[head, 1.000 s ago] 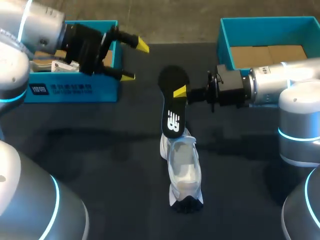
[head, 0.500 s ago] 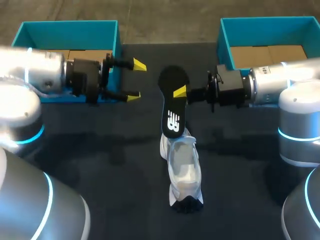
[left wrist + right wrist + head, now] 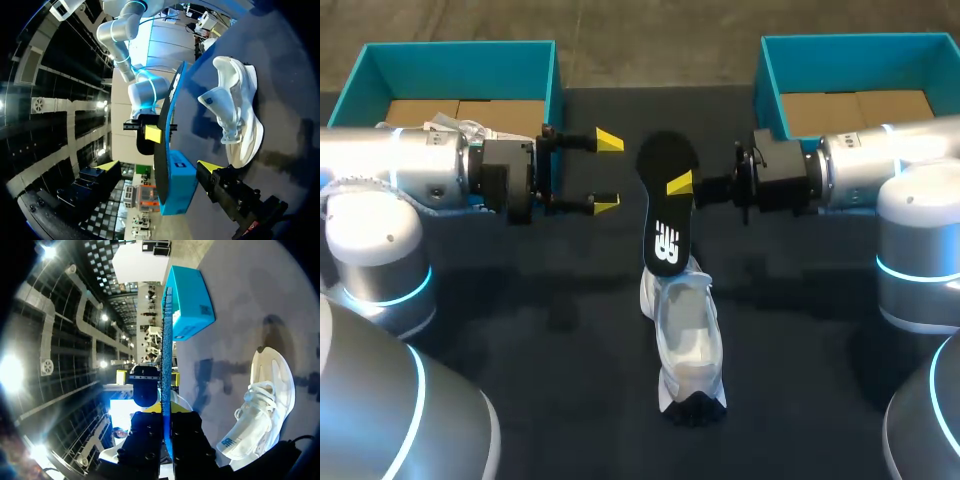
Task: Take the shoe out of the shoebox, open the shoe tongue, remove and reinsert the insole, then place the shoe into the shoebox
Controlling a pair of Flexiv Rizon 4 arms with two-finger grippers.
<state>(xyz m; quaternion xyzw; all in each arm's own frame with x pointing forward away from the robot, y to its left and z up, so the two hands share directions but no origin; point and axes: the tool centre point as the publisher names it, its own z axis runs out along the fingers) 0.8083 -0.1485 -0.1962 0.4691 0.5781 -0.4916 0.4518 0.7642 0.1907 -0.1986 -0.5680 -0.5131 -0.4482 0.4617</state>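
Centre frame, right gripper [image 3: 678, 186] fingers clamp the black insole [image 3: 665, 240], its lower end at the white shoe [image 3: 685, 340] on the desk [image 3: 520, 320]. Left gripper [image 3: 607, 172] hovers upper-left, fingers apart. Reinsertion looks next: feed the insole in straight.

Even overhead light in the head view, and the dark table [image 3: 520, 330] swallows most of it. Soft, faint shadows pool around the white shoe [image 3: 688, 340], lower centre. There's a bright sheen on the left arm [image 3: 390, 165], upper left. In both wrist views ceiling lamps flare hard and straight lines bow toward the black rim.
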